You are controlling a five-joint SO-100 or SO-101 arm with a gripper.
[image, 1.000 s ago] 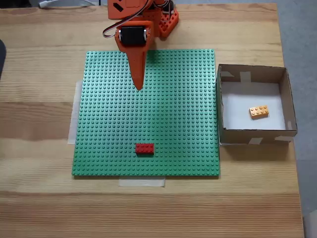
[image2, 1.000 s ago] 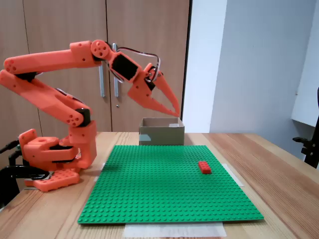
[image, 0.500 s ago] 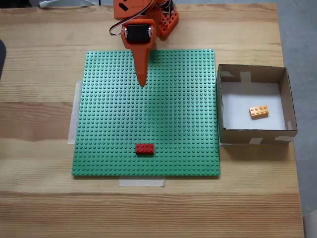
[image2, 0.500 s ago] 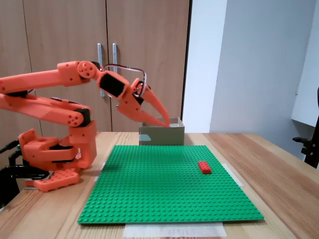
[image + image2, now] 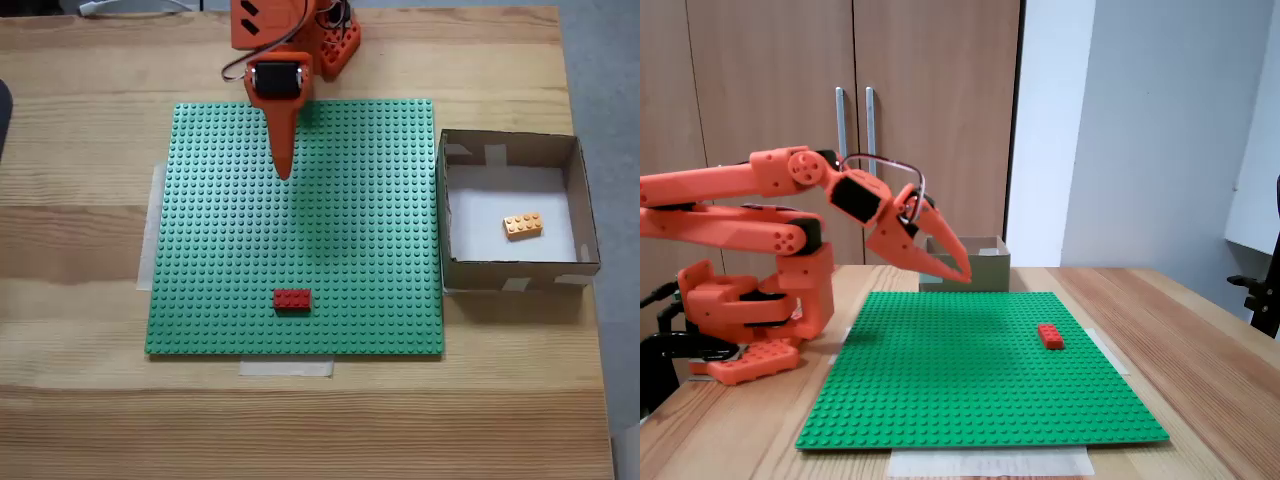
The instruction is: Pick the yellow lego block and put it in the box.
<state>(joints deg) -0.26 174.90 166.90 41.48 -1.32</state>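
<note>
Arm base: the orange plastic robot arm (image 5: 735, 255) sits folded low at the left end of the wooden tabletop (image 5: 1200, 350) in a fixed view from the side, its base bolted near the tabletop's edge.
Claw: the pointed orange claw (image 5: 962, 274) hangs tilted downward above the near-arm part of the green studded square baseplate (image 5: 350, 200), touching nothing; its two tips lie close together with nothing between them, so it looks closed and empty. From above its tip (image 5: 283, 172) points along the plate.
Tape: strips of pale tape (image 5: 286, 367) peek out from under the baseplate's edges.
Red brick: a small red rectangular lego brick (image 5: 292, 299) sits on the baseplate near the edge far from the arm, well apart from the claw, with bare studs all around it.
Box: the shallow square brown cardboard box (image 5: 446, 215) with a white floor stands just beside the baseplate's right edge in the view from above.
Yellow block: the small yellow-orange lego block (image 5: 523, 225) lies on the box floor, right of centre, studs up, clear of the walls.
</note>
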